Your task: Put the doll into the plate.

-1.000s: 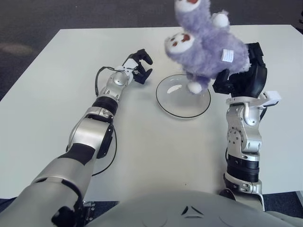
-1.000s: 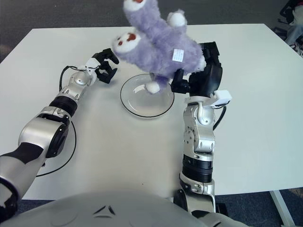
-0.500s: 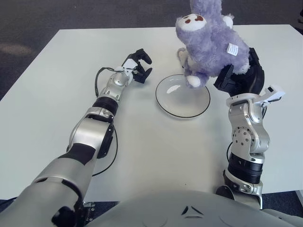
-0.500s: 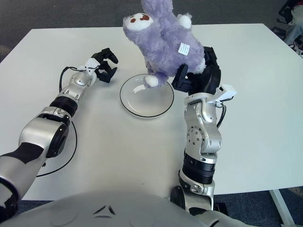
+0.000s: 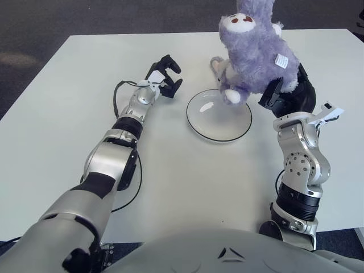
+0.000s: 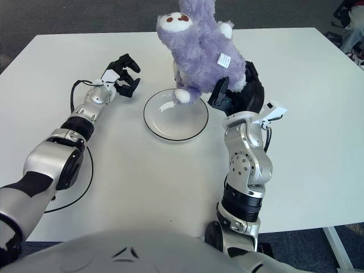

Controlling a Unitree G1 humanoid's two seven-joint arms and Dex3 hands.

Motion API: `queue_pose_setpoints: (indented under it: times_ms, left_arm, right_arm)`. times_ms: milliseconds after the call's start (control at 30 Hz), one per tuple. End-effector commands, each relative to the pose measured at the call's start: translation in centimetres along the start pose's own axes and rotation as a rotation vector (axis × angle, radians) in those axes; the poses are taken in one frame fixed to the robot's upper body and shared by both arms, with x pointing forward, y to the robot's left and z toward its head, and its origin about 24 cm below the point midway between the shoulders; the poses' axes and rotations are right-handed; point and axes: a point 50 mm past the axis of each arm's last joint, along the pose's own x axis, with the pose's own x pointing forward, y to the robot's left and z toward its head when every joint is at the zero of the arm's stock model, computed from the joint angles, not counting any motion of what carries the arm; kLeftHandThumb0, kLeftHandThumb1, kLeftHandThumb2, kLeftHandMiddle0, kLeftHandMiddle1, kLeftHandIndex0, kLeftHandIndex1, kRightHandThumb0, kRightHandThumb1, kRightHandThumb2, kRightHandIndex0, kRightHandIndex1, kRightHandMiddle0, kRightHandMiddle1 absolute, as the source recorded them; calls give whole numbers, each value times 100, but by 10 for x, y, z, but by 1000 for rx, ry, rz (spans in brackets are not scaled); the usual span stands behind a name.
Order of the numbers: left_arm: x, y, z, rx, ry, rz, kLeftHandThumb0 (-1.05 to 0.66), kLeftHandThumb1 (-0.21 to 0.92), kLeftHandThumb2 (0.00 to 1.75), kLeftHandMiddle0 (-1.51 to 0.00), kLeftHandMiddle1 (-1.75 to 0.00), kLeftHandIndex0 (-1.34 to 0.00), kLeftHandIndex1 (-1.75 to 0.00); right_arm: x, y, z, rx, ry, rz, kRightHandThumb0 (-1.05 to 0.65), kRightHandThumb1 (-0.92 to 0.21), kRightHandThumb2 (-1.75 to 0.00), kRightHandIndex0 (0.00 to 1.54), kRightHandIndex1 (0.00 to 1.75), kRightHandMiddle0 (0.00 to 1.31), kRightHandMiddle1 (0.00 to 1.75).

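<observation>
Right hand point(image 5: 288, 96) is up off the counter point(image 5: 68, 114), just right of the plate point(image 5: 219, 115), black fingers clamped on the lower body of the doll point(image 5: 253, 54). Doll is a purple plush, held in the air above and slightly behind the hand, sitting over the far-right rim of the plate. Its white foot sole with dark red marks points up and toward the camera, a white paw hangs lowest, over the plate's far edge; can't tell if that paw touches the rim. White sewn-in tag shows on the doll's right flank, near the hand. Doll is not resting in the plate: the clear glass plate with a dark rim lies flat on the white counter, its near and left parts bare. Left hand point(image 5: 165, 77) shows well left of the plate, just beyond its upper-left rim, fingers curled with nothing in them; can't tell whether it touches the counter. A black cable point(image 5: 132, 190) loops along the left forearm and over the counter near the left elbow.
</observation>
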Motion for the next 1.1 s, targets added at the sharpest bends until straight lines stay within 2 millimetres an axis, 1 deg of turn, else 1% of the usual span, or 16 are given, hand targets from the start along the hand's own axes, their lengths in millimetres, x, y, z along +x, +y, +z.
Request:
queue_pose_setpoints:
  times_ms: [0, 267, 400, 567, 767, 867, 1067]
  left_arm:
    - [-3, 1, -6, 16, 10, 14, 0, 26, 129, -80, -142, -45, -175]
    - [-4, -1, -8, 46, 6, 33, 0, 32, 124, -73, -151, -38, -175]
    - [-5, -2, -8, 53, 2, 36, 0, 35, 123, -69, -155, -35, -175]
    - [-7, -3, -9, 82, -13, 32, 0, 40, 119, -64, -160, -30, -175]
    - [-8, -5, -8, 106, -34, 28, 0, 42, 117, -62, -162, -28, -175]
    - [-8, -5, -8, 118, -43, 22, 0, 44, 114, -61, -161, -27, -175]
    - [-9, -7, -8, 133, -48, 16, 0, 48, 108, -61, -155, -25, -175]
  right_arm:
    - [2, 7, 7, 43, -12, 34, 0, 6, -174, 91, 175, 67, 172]
    - [3, 7, 9, 94, 10, 52, 0, 0, -168, 86, 175, 60, 174]
    - [2, 8, 8, 100, 26, 34, 0, -4, -164, 83, 175, 57, 175]
    - [2, 8, 6, 34, 66, -42, 0, -12, -154, 78, 171, 52, 175]
    - [1, 6, 3, -38, 95, -110, 0, -16, -149, 76, 169, 49, 175]
    - [1, 4, 0, -91, 117, -144, 0, -17, -147, 75, 167, 48, 175]
    - [2, 1, -3, -126, 150, -193, 0, -20, -144, 74, 166, 46, 175]
